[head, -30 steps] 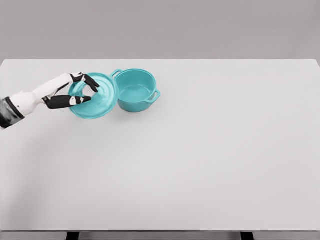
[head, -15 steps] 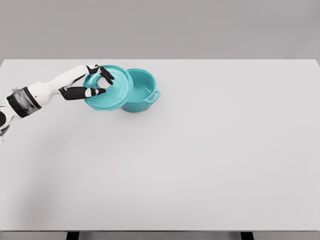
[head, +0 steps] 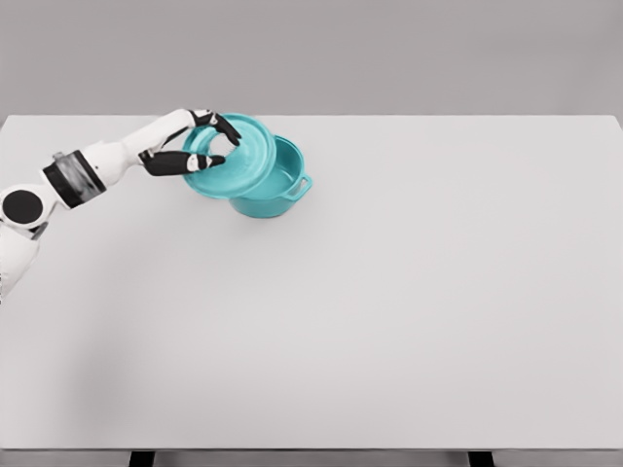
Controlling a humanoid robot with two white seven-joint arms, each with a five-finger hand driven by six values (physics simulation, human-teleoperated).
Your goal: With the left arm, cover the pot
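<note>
From the head view, my left hand comes in from the left with its fingers closed around the knob of the teal lid, which I hold tilted above the desk, its right edge already overlapping the left part of the pot. The pot sits on the far left of the desk, just right of my fingers, with one side handle pointing right and near; its opening shows only on the right side past the lid. So the lid needs to go a little farther right and level out before lowering, I judge. Compared with half a second ago, the lid has travelled right and slightly farther away, hiding more of the pot's mouth, and my arm is stretched out more.
</note>
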